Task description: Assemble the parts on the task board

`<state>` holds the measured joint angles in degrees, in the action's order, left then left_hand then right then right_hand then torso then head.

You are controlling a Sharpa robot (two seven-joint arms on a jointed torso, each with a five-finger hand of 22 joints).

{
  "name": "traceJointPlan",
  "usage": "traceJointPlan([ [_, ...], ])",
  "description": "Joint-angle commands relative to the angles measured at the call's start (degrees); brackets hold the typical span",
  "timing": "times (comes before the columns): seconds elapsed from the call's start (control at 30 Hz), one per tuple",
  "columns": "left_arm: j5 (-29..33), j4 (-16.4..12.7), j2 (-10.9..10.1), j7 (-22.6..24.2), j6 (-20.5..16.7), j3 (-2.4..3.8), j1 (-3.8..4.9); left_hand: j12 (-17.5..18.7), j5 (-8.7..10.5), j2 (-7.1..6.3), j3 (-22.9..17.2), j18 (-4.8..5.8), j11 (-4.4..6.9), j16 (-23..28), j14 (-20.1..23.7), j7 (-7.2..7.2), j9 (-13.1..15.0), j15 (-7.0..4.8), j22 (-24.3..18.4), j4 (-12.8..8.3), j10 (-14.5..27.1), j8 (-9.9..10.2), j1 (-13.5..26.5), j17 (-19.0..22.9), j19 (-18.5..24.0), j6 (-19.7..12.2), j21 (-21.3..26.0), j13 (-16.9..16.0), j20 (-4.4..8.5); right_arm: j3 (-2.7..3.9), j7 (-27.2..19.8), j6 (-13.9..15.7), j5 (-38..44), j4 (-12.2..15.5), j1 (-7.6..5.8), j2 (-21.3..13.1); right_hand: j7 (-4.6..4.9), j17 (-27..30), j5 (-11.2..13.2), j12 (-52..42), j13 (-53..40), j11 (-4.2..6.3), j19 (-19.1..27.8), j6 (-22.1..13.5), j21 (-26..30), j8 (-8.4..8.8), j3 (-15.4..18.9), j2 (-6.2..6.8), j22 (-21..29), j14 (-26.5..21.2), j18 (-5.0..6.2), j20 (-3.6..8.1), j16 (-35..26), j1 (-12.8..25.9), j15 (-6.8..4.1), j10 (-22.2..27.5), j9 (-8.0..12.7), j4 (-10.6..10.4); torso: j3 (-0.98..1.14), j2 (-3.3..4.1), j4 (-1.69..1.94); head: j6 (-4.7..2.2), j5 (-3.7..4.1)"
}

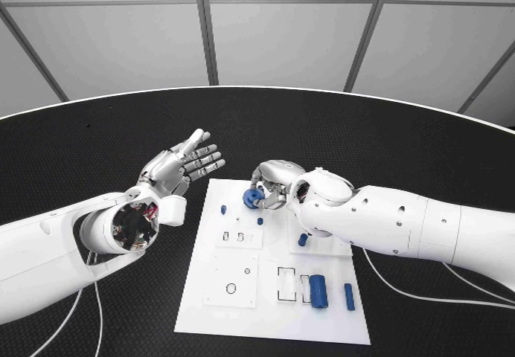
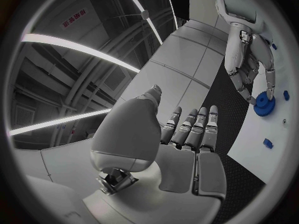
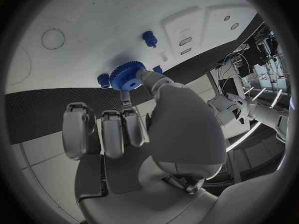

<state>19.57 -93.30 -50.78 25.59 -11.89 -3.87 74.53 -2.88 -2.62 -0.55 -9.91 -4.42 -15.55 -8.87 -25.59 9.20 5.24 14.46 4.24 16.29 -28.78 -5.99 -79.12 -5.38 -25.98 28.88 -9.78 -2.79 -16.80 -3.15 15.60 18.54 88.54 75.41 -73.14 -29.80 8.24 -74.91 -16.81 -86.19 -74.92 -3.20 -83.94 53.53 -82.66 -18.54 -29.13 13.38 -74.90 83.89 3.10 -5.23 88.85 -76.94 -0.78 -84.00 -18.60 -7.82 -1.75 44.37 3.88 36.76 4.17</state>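
Right hand [image 1: 277, 181] held a blue gear [image 1: 253, 198] pinched in its fingertips, just above the far end of the white task board [image 1: 215, 297]. Step looked like seating the gear; next move likely needs it lowered square onto its post, bore aligned. Can't tell if gear touched the board yet. Left hand [image 1: 182, 165] was wide, fingers apart, palm up, holding nothing, raised over the black counter [image 1: 354, 126] left of the board. A blue cylinder [image 1: 318, 290] and thin pin [image 1: 349, 296] lay near-right on the board.
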Motion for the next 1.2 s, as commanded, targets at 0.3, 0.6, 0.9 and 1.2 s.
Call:
traceJointPlan([
  [0.3,0.0,0.0,-0.2,0.0,-0.1,0.00,0.01,0.0,-0.32,0.45,-0.4,0.11,0.04,0.2,0.3,7.89,0.1,-0.02,-0.1,0.1,-0.2,0.0,0.1,0.1,0.4,0.4,0.3,0.0,0.03,-0.02,0.4,-0.5,0.0,0.2,0.00,-0.4,-0.46,-12.2,-0.1,0.1,-10.9,0.23,-0.5,0.2,-0.1,0.07,-0.3,-0.23,-5.8,5.5,-0.59,0.30,0.3,0.7,-0.32,-2.7,-0.4,-0.1,0.02,0.03,-0.08,0.12,-0.08],
  [0.6,0.0,0.0,-0.2,0.0,-0.1,0.00,0.01,0.0,-0.32,0.45,-0.4,0.11,0.04,0.2,0.3,7.89,0.1,-0.02,-0.1,0.1,-0.2,0.0,0.1,0.1,0.4,0.4,0.3,0.0,0.03,-0.02,0.4,0.1,0.0,0.1,0.01,-0.4,0.32,-12.0,1.5,1.0,-10.0,-0.44,-0.4,-2.0,0.1,1.55,0.0,0.62,-5.7,5.5,-0.56,-0.10,0.2,2.3,0.21,-1.9,0.1,0.0,0.00,-0.01,-0.03,0.13,0.01],
  [0.9,0.0,-0.1,-0.2,0.0,-0.2,0.00,0.01,0.0,-0.32,0.45,-0.4,0.11,0.04,0.2,0.3,7.89,0.1,-0.02,-0.1,0.1,-0.2,0.0,0.1,0.1,0.4,0.4,0.3,0.0,0.03,-0.04,0.3,-1.1,0.0,-0.3,0.01,-0.1,1.49,-12.0,3.4,2.5,-8.4,-1.58,-0.1,-5.8,0.5,4.38,2.9,1.50,-5.4,5.5,-0.44,-1.09,0.2,3.8,1.25,-0.4,1.0,-0.3,-0.03,0.03,-0.03,0.06,0.04],
  [1.2,0.0,-0.1,-0.3,0.0,-0.2,0.00,0.01,0.0,-0.31,0.53,-0.4,0.13,0.05,0.2,0.3,7.88,0.1,-0.02,-0.2,0.1,-0.4,0.0,0.2,0.1,0.4,0.5,0.3,0.0,0.03,-0.05,0.5,-2.4,0.0,-0.5,0.01,0.0,1.57,-12.2,3.5,2.7,-8.3,-1.67,-0.1,-6.0,0.6,4.60,3.4,1.34,-5.3,5.5,-0.42,-1.19,0.3,3.8,1.34,-0.3,1.1,-0.4,-0.02,0.03,-0.01,0.18,-0.02],
])
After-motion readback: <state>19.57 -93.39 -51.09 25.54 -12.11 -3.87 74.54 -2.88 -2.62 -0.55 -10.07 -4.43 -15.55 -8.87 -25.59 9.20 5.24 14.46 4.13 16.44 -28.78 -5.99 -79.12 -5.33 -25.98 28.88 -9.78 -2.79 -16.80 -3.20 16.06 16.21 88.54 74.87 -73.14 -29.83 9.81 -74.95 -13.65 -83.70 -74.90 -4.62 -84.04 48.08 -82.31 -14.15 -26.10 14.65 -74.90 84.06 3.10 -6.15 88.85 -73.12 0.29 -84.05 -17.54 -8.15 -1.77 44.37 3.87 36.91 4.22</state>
